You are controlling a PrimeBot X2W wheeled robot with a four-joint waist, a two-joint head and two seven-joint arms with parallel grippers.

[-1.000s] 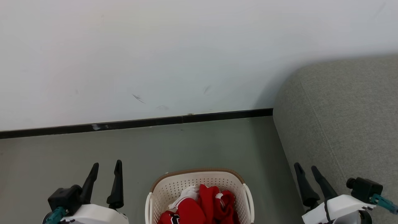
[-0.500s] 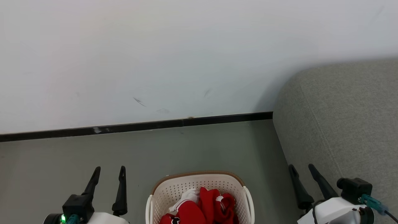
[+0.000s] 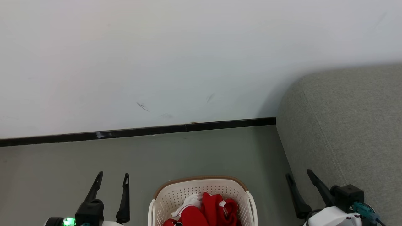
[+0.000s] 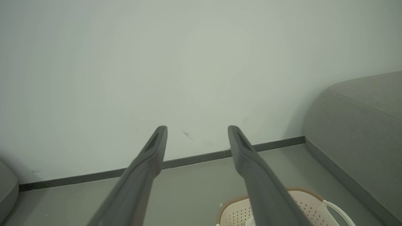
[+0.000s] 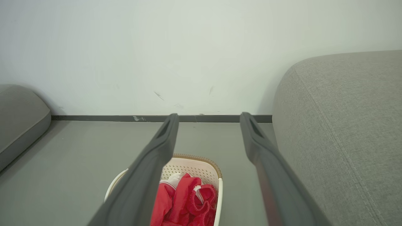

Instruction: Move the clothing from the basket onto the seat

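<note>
The cream basket [image 3: 176, 196] with a brown rim stands on the grey floor at the bottom middle of the head view, and red clothing [image 3: 213, 208] with white trim is heaped inside it. My left gripper [image 3: 113, 173] hovers open to the basket's left, holding nothing. To the basket's right my right gripper [image 3: 298, 173] is open and empty, close to the side of the grey seat [image 3: 345, 125]. The right wrist view looks past the open right gripper [image 5: 209, 115] down at the basket [image 5: 201, 158], the clothing [image 5: 185, 201] and the seat [image 5: 339, 125]. In the left wrist view the left gripper [image 4: 197, 128] is open to the left of the basket [image 4: 311, 207].
A white wall [image 3: 188, 62] with a black skirting strip [image 3: 141, 131] closes off the floor just behind the basket. Another grey cushion [image 5: 19, 113] lies at the far left of the right wrist view. Bare floor [image 3: 204, 153] runs between basket and wall.
The head camera has tilted, so the whole picture sits lower. Both grippers have drawn back toward the bottom edge, the right one slightly leftward. Both stay open.
</note>
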